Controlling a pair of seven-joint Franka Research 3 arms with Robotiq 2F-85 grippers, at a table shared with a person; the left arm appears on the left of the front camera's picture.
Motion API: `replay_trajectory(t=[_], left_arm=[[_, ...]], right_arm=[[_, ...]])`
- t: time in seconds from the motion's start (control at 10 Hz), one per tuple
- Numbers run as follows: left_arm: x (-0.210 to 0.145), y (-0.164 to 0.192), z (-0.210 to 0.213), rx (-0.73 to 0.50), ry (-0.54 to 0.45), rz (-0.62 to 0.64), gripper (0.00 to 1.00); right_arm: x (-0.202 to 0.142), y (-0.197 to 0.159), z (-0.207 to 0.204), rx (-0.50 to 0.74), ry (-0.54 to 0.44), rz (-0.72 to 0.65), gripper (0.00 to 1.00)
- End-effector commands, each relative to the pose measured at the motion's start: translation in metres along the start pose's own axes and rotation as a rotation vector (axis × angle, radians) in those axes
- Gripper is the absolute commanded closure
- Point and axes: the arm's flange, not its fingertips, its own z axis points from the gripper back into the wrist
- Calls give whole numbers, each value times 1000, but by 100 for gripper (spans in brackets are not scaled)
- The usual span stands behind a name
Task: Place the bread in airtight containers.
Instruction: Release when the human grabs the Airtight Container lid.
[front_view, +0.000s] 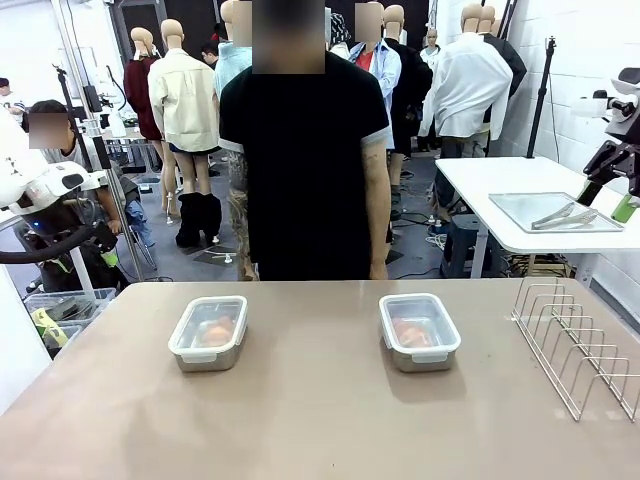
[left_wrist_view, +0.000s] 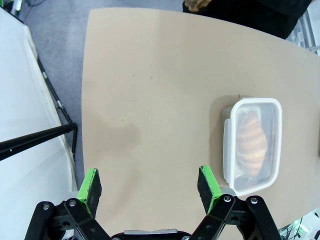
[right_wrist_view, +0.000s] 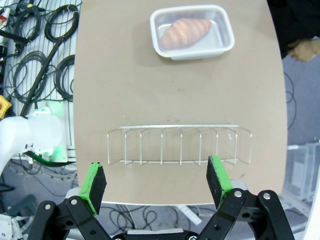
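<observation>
Both croissants (front_view: 214, 329) (front_view: 412, 331) already lay inside the lidded containers (front_view: 208, 332) (front_view: 419, 331) on the table (front_view: 320, 420), and each end effector (left_wrist_view: 150, 185) (right_wrist_view: 157, 180) hung wide open holding nothing, so it was best to stay clear.

My table (front_view: 320, 420) was a plain tan top. Two lidded pans stood on it near the far edge, well apart: one (front_view: 208, 333) toward my left, one (front_view: 419, 332) right of the middle. A wire rack (front_view: 578, 345) stood along the right edge.
</observation>
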Motion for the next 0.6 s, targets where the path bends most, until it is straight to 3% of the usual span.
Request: replay_trajectory(t=[0.0,0.5], left_arm=[[0,1,2,10,2,-6,0],[0,1,2,10,2,-6,0]], right_arm=[[1,2,-1,6,14,-14,0],[1,2,-1,6,14,-14,0]])
